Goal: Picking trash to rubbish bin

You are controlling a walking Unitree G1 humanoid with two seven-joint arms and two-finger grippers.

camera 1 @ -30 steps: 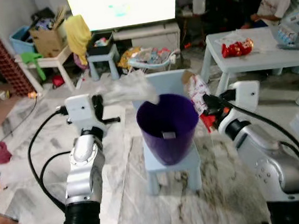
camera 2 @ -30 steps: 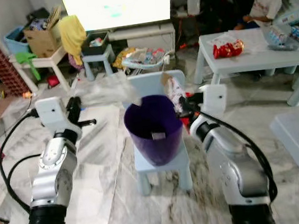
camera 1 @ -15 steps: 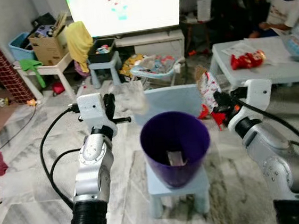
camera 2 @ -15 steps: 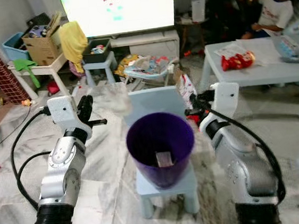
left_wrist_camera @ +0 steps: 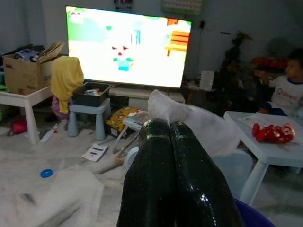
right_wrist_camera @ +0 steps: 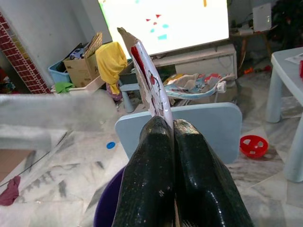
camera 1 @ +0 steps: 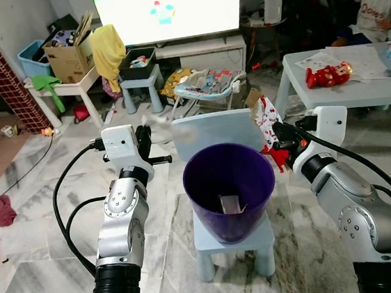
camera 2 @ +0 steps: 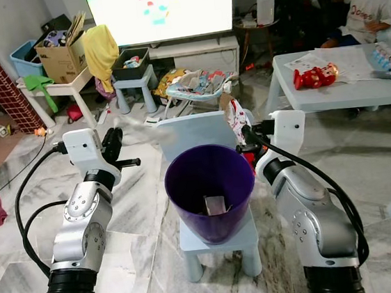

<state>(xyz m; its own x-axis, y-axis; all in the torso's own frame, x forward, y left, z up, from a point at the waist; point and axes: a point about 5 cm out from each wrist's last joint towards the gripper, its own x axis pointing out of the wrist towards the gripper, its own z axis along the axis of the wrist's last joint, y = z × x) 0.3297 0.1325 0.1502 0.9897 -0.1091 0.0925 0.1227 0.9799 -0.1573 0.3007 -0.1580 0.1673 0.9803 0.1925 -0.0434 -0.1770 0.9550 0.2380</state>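
bin: purple rubbish bin [camera 1: 229, 190] stands upright on a small light-blue chair [camera 1: 219, 135], right in front of the robot, between the two arms. One small flat wrapper piece [camera 1: 231, 203] lies on its bottom.
left end effector [left_wrist_camera: 170, 124]: raised just left of the bin rim, fingers pinched together on a crumpled white tissue [left_wrist_camera: 199, 125]; tissue sticks out past the fingertips, over the chair back.
right end effector [right_wrist_camera: 163, 124]: raised just right of the bin rim, fingers closed on a flat red-and-white snack wrapper [right_wrist_camera: 147, 80]; wrapper stands up above the fingertips, beside the chair back.
floor: marble tiles [camera 1: 41, 205], red cloth [camera 1: 1, 211] far left, toy clutter near the TV stand.
background: big lit TV [camera 1: 167, 9], cardboard box [camera 1: 70, 53] on a white side desk, yellow cloth [camera 1: 109, 45] hanging next to it.
right side: pale desk [camera 1: 345, 75] with a red toy [camera 1: 328, 74] and papers; a person [camera 1: 380, 8] sits behind it.
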